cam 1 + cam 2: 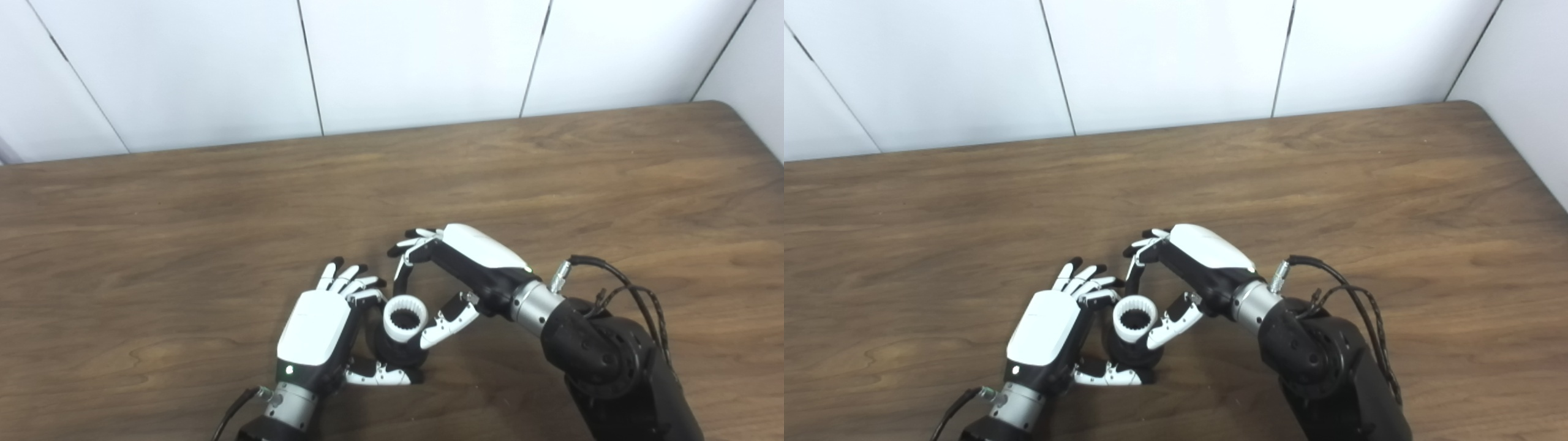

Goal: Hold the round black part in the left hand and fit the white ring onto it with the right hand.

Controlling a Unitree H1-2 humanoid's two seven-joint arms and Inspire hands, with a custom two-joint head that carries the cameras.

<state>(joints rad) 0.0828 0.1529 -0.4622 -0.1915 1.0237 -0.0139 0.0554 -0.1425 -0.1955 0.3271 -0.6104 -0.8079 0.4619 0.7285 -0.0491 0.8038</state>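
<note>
The round black part stands on the table near its front edge. The toothed white ring sits on top of the part. My left hand is against the part's left side, with its thumb curled round the base and its fingers stretched past it. My right hand arches over from the right. Its thumb presses the ring's right side and a fingertip comes down at the ring's far edge, so it pinches the ring.
The brown wooden table runs back to a white panelled wall. Its right corner is rounded. My right forearm and its cables fill the lower right.
</note>
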